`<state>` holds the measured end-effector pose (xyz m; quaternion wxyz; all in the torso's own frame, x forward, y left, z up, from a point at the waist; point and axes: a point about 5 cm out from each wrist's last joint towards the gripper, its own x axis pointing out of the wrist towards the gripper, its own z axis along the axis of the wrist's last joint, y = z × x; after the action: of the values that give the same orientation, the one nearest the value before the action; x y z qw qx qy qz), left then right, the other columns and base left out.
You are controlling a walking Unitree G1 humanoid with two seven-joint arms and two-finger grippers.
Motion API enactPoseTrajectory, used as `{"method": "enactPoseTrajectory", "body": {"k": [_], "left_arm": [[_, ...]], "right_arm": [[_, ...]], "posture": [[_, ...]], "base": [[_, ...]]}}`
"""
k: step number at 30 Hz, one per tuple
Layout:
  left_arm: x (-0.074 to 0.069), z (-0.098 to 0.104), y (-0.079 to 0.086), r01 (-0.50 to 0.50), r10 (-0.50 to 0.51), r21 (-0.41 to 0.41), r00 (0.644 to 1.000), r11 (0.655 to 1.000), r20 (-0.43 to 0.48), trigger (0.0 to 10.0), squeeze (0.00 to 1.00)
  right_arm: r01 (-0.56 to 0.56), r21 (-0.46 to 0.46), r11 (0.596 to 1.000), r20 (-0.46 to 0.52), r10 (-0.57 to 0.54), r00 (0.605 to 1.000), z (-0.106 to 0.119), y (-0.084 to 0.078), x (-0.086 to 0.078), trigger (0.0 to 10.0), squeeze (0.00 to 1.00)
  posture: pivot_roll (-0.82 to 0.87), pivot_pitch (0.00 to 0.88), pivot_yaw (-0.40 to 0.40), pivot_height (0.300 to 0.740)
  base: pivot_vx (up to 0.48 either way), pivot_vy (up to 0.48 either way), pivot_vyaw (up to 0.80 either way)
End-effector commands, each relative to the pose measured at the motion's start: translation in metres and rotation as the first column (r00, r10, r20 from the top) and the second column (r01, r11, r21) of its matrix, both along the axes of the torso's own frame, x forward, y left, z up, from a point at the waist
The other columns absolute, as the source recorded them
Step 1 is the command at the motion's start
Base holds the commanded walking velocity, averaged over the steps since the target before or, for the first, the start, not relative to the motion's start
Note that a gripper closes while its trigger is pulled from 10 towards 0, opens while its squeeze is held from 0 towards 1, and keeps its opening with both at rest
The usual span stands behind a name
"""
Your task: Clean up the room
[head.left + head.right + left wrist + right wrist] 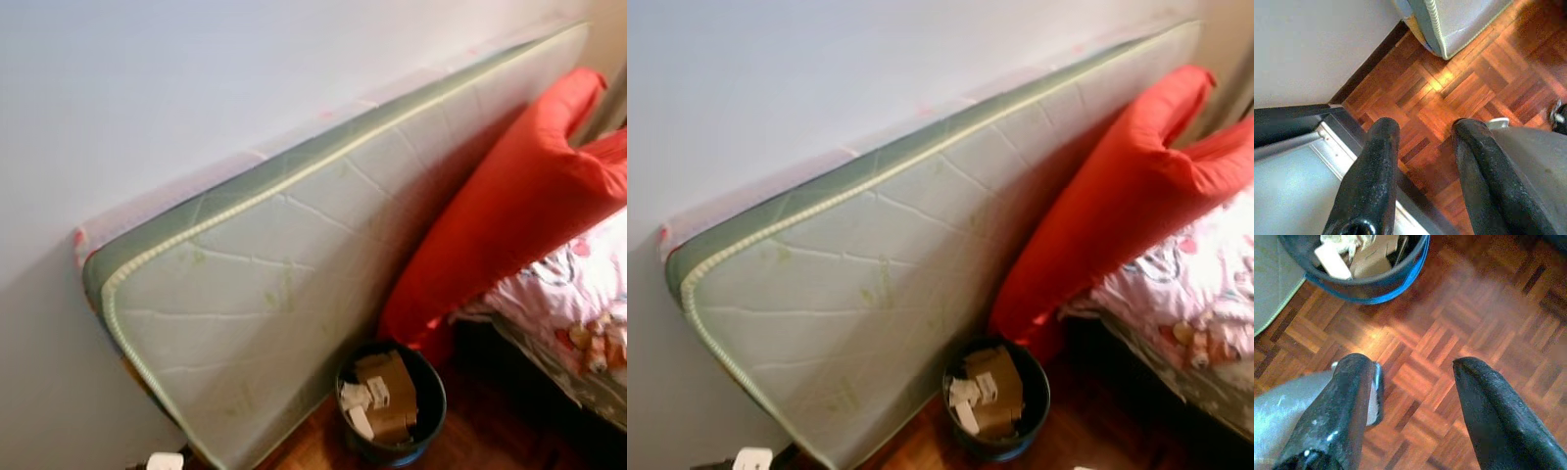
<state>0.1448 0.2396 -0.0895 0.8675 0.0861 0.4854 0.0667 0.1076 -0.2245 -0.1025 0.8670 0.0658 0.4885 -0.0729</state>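
The right gripper hangs over bare parquet floor, its two black fingers spread wide and holding nothing. Just ahead of it and off to one side, on the same floor, stands the dark bin with a blue band at its base, filled with cardboard and paper scraps. The left gripper hangs low over the parquet too, fingers parted with a clear gap and empty; beyond its tips lie a dark skirting line, a pale wall and the lower corner of the mattress.

From the head camera, the bin sits on the floor between the mattress, stood on its long edge against the wall, and a red bolster leaning at the end of a bed with a floral cover. The mattress's long axis runs along the wall, rising away to the far right.

By these views the bin lies nearer the right gripper than the left, so any move to collect or carry it would likely fall to the right arm, reaching forward and down to its rim. Nothing loose to pick up can be made out on the floor between the grippers.
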Motion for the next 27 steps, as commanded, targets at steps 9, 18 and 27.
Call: {"method": "enactPoseTrajectory", "body": {"k": [9,18,27], "left_arm": [[-0.009,-0.003,0.003,0.003,-0.002,0.016,0.999,1.000,-0.043,10.0,0.00],[-0.008,-0.003,0.001,0.015,-0.014,0.014,0.999,1.000,-0.040,10.0,0.00],[-0.010,-0.005,-0.005,0.029,-0.029,0.001,0.998,1.000,-0.048,10.0,0.00]], "right_arm": [[-0.009,-0.001,1.000,-0.004,0.009,1.000,-0.001,0.004,0.001,10.0,0.00],[0.002,0.001,1.000,0.005,-0.002,1.000,0.000,0.003,0.002,10.0,0.00],[-0.005,-0.014,1.000,0.010,0.006,1.000,0.001,0.001,0.003,10.0,0.00]], "posture": [[0.07,0.000,-0.012,0.740],[0.06,0.000,-0.014,0.740],[0.04,0.000,-0.013,0.740]], "base": [[0.000,-0.187,0.00],[0.000,-0.174,0.00],[0.000,-0.249,-0.51]]}}
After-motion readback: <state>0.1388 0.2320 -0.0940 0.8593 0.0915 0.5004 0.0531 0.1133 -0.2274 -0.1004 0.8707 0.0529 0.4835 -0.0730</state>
